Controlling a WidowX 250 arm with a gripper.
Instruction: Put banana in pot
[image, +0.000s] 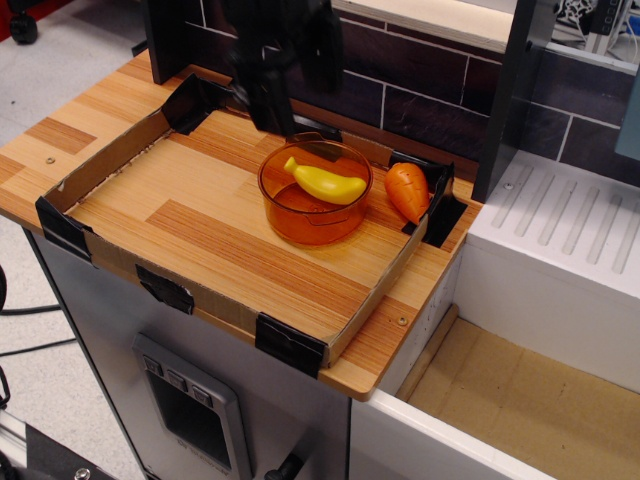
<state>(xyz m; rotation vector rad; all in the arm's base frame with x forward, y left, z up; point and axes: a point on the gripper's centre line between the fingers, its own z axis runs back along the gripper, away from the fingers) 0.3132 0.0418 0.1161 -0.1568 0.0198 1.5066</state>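
Claw (272, 110) above the pot (315, 215), grip state unclear; banana (325, 182) inside.

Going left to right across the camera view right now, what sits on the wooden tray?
Black robot gripper raised at the back → round translucent orange plastic pot with the glossy yellow toy banana lying in it → orange toy carrot beside the pot.

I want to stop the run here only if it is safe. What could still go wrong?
The banana lies across the pot near rim height, so it may not be fully settled and a bump could roll it out. The claw hangs close above the pot's back rim; a low retreat might clip it. The carrot sits just beside the pot.
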